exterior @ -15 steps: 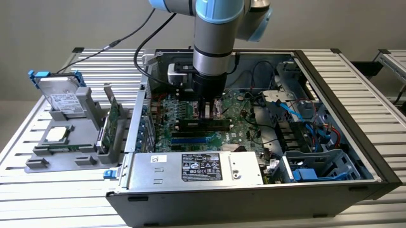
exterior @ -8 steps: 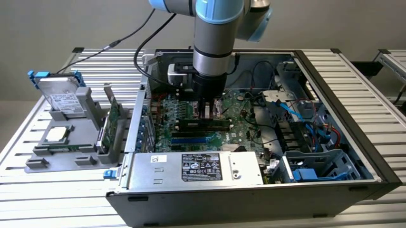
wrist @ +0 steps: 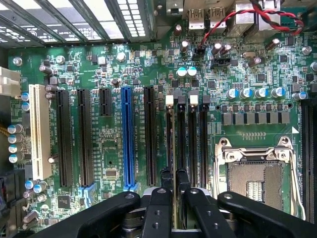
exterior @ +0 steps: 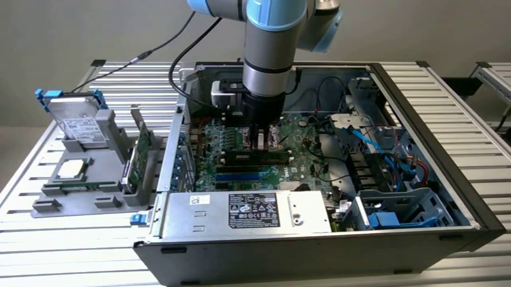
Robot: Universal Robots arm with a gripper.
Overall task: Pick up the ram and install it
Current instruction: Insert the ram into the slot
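Wrist view: I find the claw [wrist: 174,181] clenched on the ram [wrist: 173,144], edge-on along a memory slot [wrist: 170,99]. Exterior view adds a hard drive [exterior: 76,122] outside the computer case [exterior: 303,257].

Found open black PC tower case [exterior: 471,209] on slatted aluminium table [exterior: 479,119]. Noted grey plastic fixture tray [exterior: 48,206] beside it, ext. view's left, w/ silver hard drive [exterior: 80,125] upright at rear and green expansion card [exterior: 143,152] on edge nearest case. Inside case: silver PSU box [exterior: 248,212] at front, green mobo [exterior: 307,140] behind. Located black two-finger gripper [exterior: 260,142] over mobo's RAM slots [wrist: 190,139], w/ thin green RAM stick [wrist: 173,203] edge-on btwn fingers [wrist: 166,181]. CPU socket [wrist: 257,178] beside slots.
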